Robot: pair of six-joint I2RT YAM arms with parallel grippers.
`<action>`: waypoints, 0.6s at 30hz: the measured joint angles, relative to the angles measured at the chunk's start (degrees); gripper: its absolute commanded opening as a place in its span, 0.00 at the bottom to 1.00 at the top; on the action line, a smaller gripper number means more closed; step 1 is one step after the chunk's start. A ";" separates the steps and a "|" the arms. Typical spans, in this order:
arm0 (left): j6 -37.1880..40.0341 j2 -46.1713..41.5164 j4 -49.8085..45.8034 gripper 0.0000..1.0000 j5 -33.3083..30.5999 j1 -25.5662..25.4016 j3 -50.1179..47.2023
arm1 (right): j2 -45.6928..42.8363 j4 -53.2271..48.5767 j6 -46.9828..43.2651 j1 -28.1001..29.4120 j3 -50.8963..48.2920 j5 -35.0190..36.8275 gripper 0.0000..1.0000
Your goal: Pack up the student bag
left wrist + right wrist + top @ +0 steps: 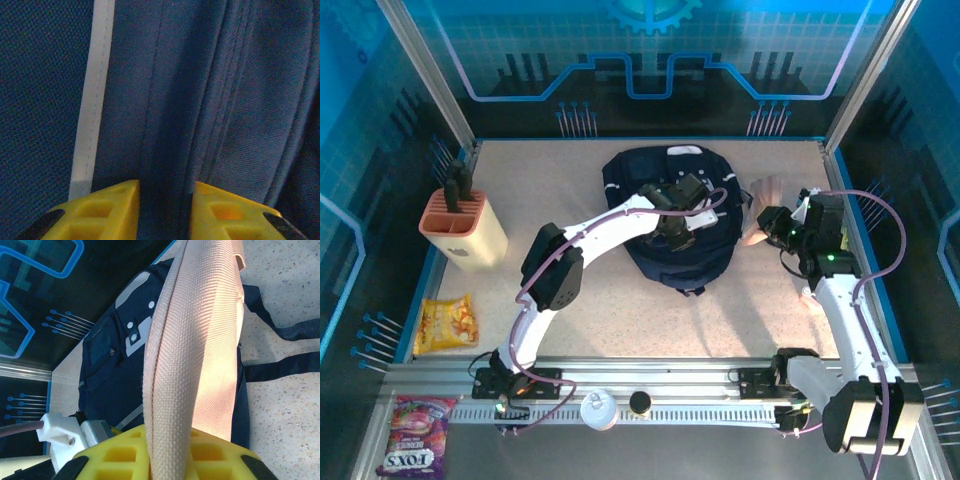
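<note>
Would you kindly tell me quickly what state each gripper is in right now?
Left gripper: jaws narrowly apart against the student bag; whether it grips cannot be told.
Right gripper: closed on a peach fabric item.

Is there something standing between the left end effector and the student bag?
No, nothing visible stands between them. The left end effector is directly at the student bag; in the left wrist view its yellow fingers stand on either side of a seam in the navy fabric.
</note>
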 measured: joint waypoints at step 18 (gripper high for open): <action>-13.88 -8.98 10.49 0.00 -1.27 2.38 -3.39 | -7.72 -7.19 0.61 -3.76 -0.70 -4.52 0.15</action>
